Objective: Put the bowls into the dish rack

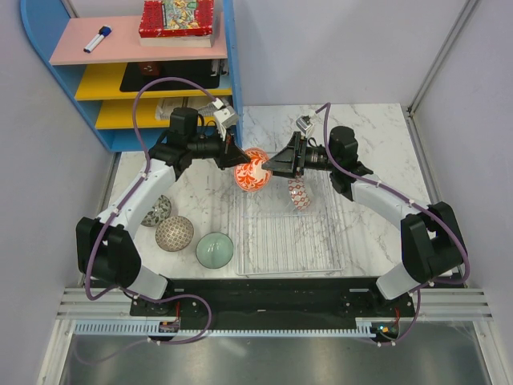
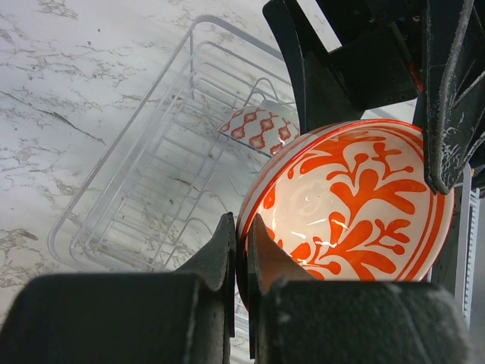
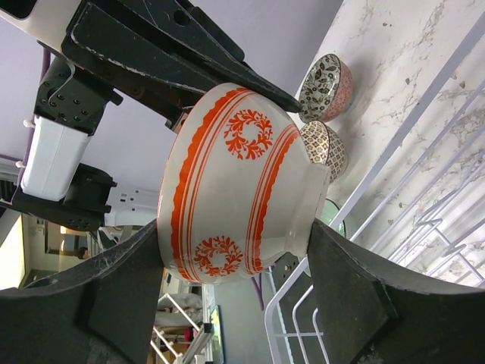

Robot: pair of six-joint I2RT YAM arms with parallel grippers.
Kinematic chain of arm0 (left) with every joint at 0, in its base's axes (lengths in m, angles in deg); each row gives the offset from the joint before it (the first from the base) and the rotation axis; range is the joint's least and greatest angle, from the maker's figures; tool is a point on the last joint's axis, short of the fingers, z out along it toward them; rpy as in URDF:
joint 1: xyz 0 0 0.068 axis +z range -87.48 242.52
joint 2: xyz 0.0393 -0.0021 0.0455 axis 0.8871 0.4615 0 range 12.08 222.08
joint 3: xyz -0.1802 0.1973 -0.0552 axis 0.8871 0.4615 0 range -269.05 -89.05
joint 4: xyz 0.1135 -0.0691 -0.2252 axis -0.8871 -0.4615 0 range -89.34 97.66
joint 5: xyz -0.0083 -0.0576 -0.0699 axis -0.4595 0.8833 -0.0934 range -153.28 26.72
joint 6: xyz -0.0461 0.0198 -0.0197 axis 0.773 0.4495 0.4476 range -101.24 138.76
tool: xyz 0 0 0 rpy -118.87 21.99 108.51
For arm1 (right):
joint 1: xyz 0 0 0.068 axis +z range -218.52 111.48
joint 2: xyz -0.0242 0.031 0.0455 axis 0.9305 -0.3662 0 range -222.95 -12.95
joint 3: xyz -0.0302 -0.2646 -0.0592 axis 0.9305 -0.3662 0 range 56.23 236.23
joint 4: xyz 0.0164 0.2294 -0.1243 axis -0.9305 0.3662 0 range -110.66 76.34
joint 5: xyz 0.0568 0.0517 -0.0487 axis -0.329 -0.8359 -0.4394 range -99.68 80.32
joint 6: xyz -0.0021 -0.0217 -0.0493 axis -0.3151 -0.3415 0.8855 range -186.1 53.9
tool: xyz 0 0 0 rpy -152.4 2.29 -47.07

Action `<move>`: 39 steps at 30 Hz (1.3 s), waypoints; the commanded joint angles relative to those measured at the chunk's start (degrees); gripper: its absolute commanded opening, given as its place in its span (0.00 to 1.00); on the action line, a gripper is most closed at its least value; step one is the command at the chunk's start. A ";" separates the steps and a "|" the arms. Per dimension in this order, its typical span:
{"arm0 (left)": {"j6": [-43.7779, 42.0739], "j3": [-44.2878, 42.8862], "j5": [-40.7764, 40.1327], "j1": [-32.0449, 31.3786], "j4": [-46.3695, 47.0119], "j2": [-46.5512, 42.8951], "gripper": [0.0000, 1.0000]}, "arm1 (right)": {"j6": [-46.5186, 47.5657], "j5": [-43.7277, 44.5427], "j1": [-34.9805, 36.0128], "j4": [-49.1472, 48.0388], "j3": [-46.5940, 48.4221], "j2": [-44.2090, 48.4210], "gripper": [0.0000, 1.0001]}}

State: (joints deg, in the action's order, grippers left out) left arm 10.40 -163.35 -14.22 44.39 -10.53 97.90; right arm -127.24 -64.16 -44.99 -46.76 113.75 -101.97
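Observation:
The orange-red floral bowl [image 1: 252, 170] hangs in the air over the far edge of the dish rack [image 1: 288, 241], between both grippers. My left gripper [image 1: 235, 158] is shut on its rim, which shows pinched in the left wrist view [image 2: 242, 236]. My right gripper [image 1: 278, 164] spans the bowl [image 3: 235, 174] from rim to foot, and both fingers touch it. The red-white patterned bowl [image 1: 298, 193] stands on edge in the rack [image 2: 151, 174]. The grey speckled bowl [image 1: 157, 211], brown lattice bowl [image 1: 174, 233] and pale green bowl [image 1: 215, 249] sit on the table to the left of the rack.
A blue shelf unit [image 1: 144, 76] stands at the back left with a marker [image 1: 98, 38] and a red box [image 1: 177, 18] on top. White walls close in the table on both sides.

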 commanded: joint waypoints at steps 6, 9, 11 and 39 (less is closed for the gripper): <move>2.21 -0.58 0.42 -0.33 4.31 -1.80 0.42 | 3.57 0.86 0.73 1.23 0.58 0.24 0.00; 2.03 -0.40 0.86 -0.24 4.31 -1.88 0.61 | 6.02 2.44 0.64 4.30 1.36 0.16 0.00; 1.94 -0.32 0.60 -0.24 4.22 -1.80 0.72 | 6.83 3.06 0.64 5.97 1.81 -0.02 0.00; -1.56 11.80 -5.99 32.19 -5.44 -10.06 1.00 | 45.40 62.36 13.37 47.02 25.18 -0.45 0.00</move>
State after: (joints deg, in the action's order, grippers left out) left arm 11.61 -155.20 -19.95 74.37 -13.85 90.64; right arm -89.43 -17.43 -37.51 -1.08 133.18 -102.08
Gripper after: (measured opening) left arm 0.993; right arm 0.763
